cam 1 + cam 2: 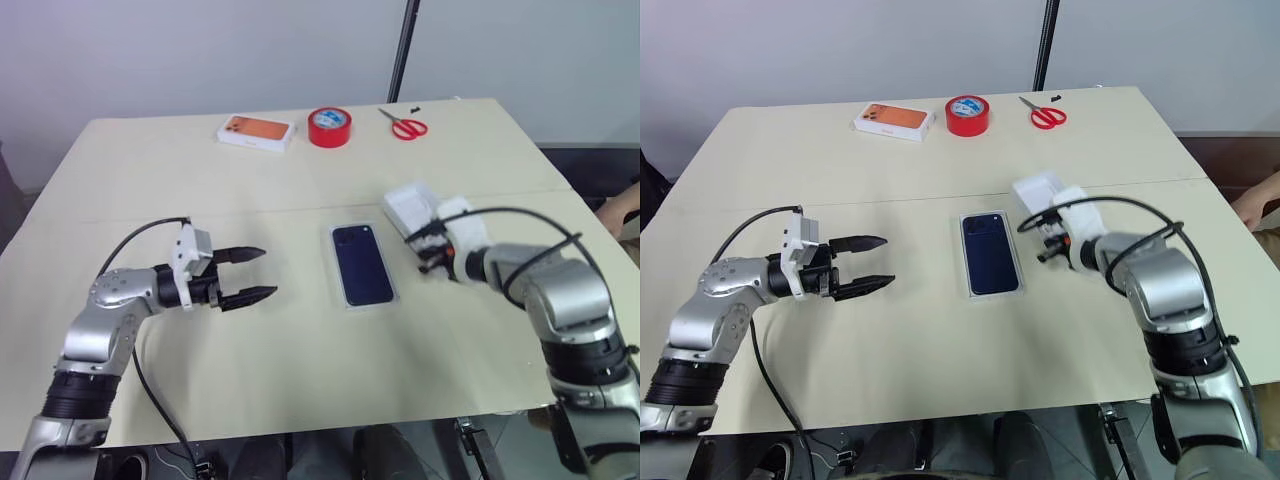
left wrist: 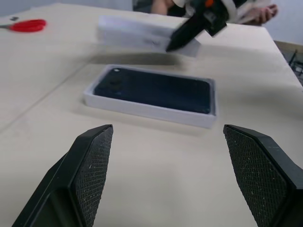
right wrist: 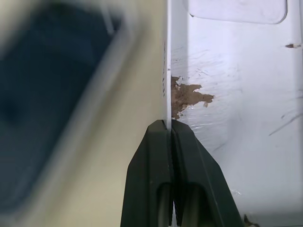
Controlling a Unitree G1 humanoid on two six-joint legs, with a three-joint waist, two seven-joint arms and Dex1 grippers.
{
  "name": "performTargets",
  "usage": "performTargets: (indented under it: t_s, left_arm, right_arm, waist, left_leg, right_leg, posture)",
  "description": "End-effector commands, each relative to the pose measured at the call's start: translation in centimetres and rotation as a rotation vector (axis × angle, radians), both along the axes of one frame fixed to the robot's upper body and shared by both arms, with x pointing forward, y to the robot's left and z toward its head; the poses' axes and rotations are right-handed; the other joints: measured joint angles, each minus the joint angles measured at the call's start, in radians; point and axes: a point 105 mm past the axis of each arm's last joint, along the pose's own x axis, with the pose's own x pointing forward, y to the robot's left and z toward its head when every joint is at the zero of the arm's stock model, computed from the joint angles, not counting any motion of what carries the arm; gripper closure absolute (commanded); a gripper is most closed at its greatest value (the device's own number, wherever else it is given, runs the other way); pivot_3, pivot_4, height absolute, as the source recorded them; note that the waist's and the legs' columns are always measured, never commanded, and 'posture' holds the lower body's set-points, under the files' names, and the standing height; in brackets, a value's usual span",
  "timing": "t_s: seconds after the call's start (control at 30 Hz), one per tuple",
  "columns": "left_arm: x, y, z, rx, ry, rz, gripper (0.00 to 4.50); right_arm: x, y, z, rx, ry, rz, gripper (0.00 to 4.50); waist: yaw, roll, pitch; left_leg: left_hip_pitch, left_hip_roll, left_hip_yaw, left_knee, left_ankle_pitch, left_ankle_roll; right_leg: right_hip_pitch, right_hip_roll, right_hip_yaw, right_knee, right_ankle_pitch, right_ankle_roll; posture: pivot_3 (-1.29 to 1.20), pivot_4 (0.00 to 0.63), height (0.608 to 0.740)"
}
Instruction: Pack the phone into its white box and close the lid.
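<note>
The dark blue phone [image 1: 362, 263] lies flat inside the shallow white box [image 2: 147, 109] in the middle of the table. Just right of the box, my right gripper [image 1: 428, 250] is shut on one side wall of the white lid [image 1: 412, 205]. The lid hangs a little above the table with its plain inside showing [image 3: 236, 94], and a shadow lies under it. My left gripper [image 1: 268, 272] hovers open to the left of the box, pointing at its long side, with nothing between its fingers [image 2: 90, 161].
At the table's far edge sit a white box with an orange top [image 1: 256, 131], a red tape roll [image 1: 329, 126] and red scissors [image 1: 405, 126]. A person's hand [image 1: 622, 208] shows at the right edge.
</note>
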Motion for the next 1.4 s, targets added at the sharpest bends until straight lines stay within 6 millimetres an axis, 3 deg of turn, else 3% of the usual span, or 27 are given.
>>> performTargets:
  t_s: [0.03,0.23,0.3,0.4,0.63,0.8,1.0,1.1,1.23,1.3,1.4]
  left_arm:
    - [1.0,0.2,1.0,-0.022,-0.035,0.051,0.55]
    - [1.6,0.1,1.1,-0.056,-0.035,0.092,0.55]
    - [1.4,0.1,1.1,-0.06,-0.025,0.095,0.55]
    - [1.3,0.0,1.1,-0.069,-0.017,0.094,0.55]
    - [1.2,-0.6,1.0,-0.081,-0.004,0.085,0.55]
    - [1.4,-1.3,1.1,-0.109,0.002,0.079,0.55]
    - [1.0,-1.9,0.6,-0.139,0.047,0.068,0.55]
    - [0.5,-2.2,0.4,-0.168,0.104,0.035,1.35]
    - [0.5,-2.5,-0.1,-0.162,0.098,0.035,3.36]
    - [0.7,-2.9,-0.7,-0.154,0.095,0.042,4.37]
    - [0.9,-3.2,-1.4,-0.145,0.113,0.049,4.45]
  right_arm:
    - [0.1,3.0,2.1,0.21,-0.053,0.124,4.47]
    - [-1.5,8.4,4.3,0.718,0.053,0.287,4.47]
    - [-2.6,9.9,4.9,0.827,0.112,0.34,4.47]
    - [-5.3,11.7,4.1,0.933,0.253,0.432,4.47]
    - [-8.3,12.3,2.2,1.12,0.441,0.532,4.47]
    - [-8.8,11.1,-1.8,1.109,0.592,0.409,4.47]
    - [-8.7,11.2,-1.7,1.124,0.617,0.379,4.47]
    - [-7.4,10.8,-1.4,1.136,0.611,0.333,4.5]
    - [-5.9,10.4,-1.0,1.171,0.606,0.293,4.5]
    - [-4.9,9.9,-1.9,1.14,0.61,0.229,4.5]
    - [-4.4,9.7,-2.1,1.123,0.597,0.209,4.5]
  waist:
    - [0.0,0.0,0.0]
    - [-0.001,0.0,0.0]
    - [-0.001,0.0,0.0]
    - [0.0,0.0,0.0]
    - [-0.002,0.001,0.0]
    - [-0.02,0.001,0.0]
    - [-0.033,0.001,0.0]
    - [-0.036,0.001,0.0]
    - [-0.034,0.001,0.0]
    - [-0.03,0.001,0.0]
    - [-0.023,0.001,0.0]
  left_leg:
    - [0.0,0.0,0.0,0.0,0.001,-0.001]
    - [0.0,0.001,0.0,0.001,0.002,-0.003]
    - [0.0,0.002,-0.001,0.001,0.002,-0.004]
    - [0.0,0.002,-0.001,0.0,0.002,-0.004]
    - [0.0,0.001,-0.001,0.0,0.002,-0.004]
    - [0.0,0.001,-0.001,0.0,0.002,-0.003]
    - [0.0,0.002,0.001,-0.001,0.001,-0.001]
    - [0.0,0.002,0.001,-0.001,0.0,0.0]
    - [0.0,0.002,0.001,-0.001,0.0,0.0]
    - [0.0,0.002,0.001,-0.001,0.0,0.0]
    - [0.0,0.001,0.001,-0.001,0.0,0.0]
  right_leg:
    - [0.0,0.0,0.0,0.0,0.0,0.0]
    - [0.0,0.0,0.0,0.002,0.0,0.0]
    - [-0.001,0.0,0.0,0.002,0.0,0.0]
    - [-0.001,0.0,0.0,0.003,0.0,0.0]
    - [-0.001,-0.002,0.0,0.003,0.0,0.0]
    - [-0.001,0.0,0.0,0.004,0.0,0.0]
    - [-0.003,0.002,0.002,0.004,0.0,0.0]
    - [-0.003,0.002,0.002,0.004,0.0,0.0]
    - [-0.003,0.001,0.002,0.004,0.0,0.0]
    - [-0.002,0.001,0.002,0.004,0.0,0.0]
    - [-0.002,0.001,0.002,0.003,0.0,0.0]
  posture:
    - [0.0,0.15,0.74]
    - [0.0,0.15,0.74]
    - [0.0,0.15,0.74]
    - [0.0,0.15,0.74]
    - [0.0,0.15,0.74]
    - [0.0,0.15,0.74]
    - [0.0,0.15,0.74]
    - [0.0,0.15,0.74]
    - [0.0,0.15,0.74]
    - [0.0,0.15,0.74]
    - [0.0,0.15,0.74]
